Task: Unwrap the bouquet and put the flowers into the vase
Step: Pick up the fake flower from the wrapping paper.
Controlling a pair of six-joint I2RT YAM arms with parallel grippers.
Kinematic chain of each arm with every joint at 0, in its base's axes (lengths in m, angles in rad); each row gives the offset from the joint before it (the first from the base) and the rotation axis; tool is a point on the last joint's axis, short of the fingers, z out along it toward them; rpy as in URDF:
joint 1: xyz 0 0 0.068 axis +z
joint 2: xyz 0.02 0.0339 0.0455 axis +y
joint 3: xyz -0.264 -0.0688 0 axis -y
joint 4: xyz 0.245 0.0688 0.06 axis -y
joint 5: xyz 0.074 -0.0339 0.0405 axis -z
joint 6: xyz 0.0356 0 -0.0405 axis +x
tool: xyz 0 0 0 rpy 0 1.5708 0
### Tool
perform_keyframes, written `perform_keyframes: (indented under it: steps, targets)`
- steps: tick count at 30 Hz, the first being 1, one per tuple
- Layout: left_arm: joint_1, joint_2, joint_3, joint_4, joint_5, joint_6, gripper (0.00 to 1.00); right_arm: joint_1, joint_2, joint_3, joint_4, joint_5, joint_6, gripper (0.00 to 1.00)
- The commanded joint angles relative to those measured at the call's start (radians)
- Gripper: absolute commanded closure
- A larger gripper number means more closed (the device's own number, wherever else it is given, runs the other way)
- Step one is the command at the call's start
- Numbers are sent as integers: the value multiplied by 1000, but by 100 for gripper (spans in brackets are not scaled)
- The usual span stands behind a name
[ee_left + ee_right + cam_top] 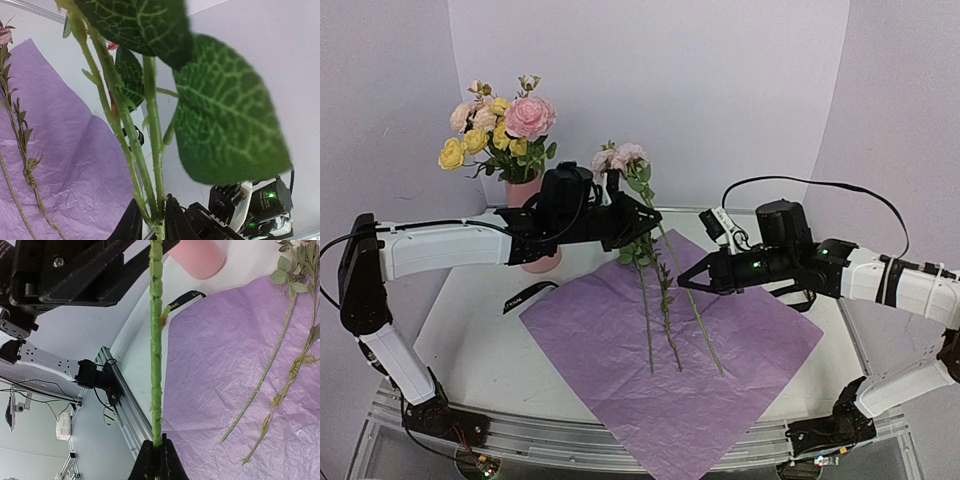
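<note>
Left claw (153, 221) pinches flower stem (155, 165); right claw (156, 460) too

Bright, even light falls from above in all three views, with no hard glare. From the overhead camera everything is sharp. The arms cast only soft, pale shadows on the white table (470, 330) and the purple paper sheet (740, 340), and the near rail bows slightly from lens distortion. In the left wrist view a big green leaf (230, 115) sits very close to the lens and blurs at its edges, and the flower stem (152, 150) is slightly soft. In the right wrist view the flower stem (156, 340) is crisp and well lit. The pink vase (197, 257) at the far edge looks washed out, and the room beyond the table's left side is dimmer and grey.
</note>
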Motion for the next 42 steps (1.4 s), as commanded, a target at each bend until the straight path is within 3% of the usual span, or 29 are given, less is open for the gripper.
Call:
perform_keyframes:
  steps: [1,4,6,8,10,11,19,30,37,42]
  targets:
    - [-3,11,65,34,23,-1,86,12,-19,-8,45,-33,-9,100]
    - [-3,7,66,34,21,-1,88,13,-20,-11,45,-33,-9,100]
    - [-3,1,65,34,18,3,95,15,-22,-15,44,-28,-8,100]
    - [-3,-2,64,34,19,11,100,15,-25,-20,42,-16,-6,87]
    - [-3,-9,58,33,14,18,100,15,-25,-26,37,-2,-5,61]
    - [-3,-15,53,32,10,26,100,15,-26,-29,30,12,-3,54]
    - [-3,-81,60,-136,-25,175,100,15,-91,-37,-42,228,2,29]
    - [-18,-275,53,-345,-139,538,100,14,-222,-62,-95,527,8,24]
    - [-23,-416,112,-351,-139,872,100,15,-191,-31,-106,523,-2,24]
    - [-23,-447,192,-360,-126,969,100,15,-166,-6,-111,515,-12,24]
